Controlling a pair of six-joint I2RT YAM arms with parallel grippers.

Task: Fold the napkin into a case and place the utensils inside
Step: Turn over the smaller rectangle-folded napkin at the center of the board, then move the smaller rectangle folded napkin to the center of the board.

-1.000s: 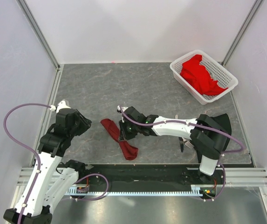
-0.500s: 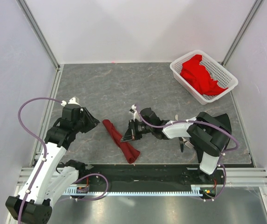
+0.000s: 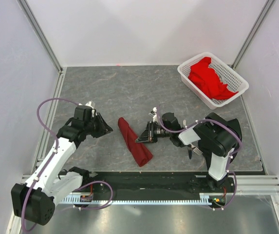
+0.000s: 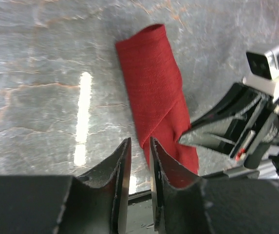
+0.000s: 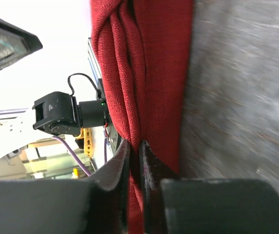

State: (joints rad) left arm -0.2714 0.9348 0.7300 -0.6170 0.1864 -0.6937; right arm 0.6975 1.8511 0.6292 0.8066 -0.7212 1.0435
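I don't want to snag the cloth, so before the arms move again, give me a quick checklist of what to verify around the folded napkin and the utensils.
1. Napkin lies folded as a narrow strip on the table: ok.
2. Left gripper empty, jaws narrowly apart, not touching the napkin: ok.
3. Right gripper clear of the napkin: cannot tell; its tips sit at the folded edge, jaws barely apart.
4. Utensils in open reach: not ok; mostly hidden under the right arm.
5. Pocket opening accessible: cannot tell.
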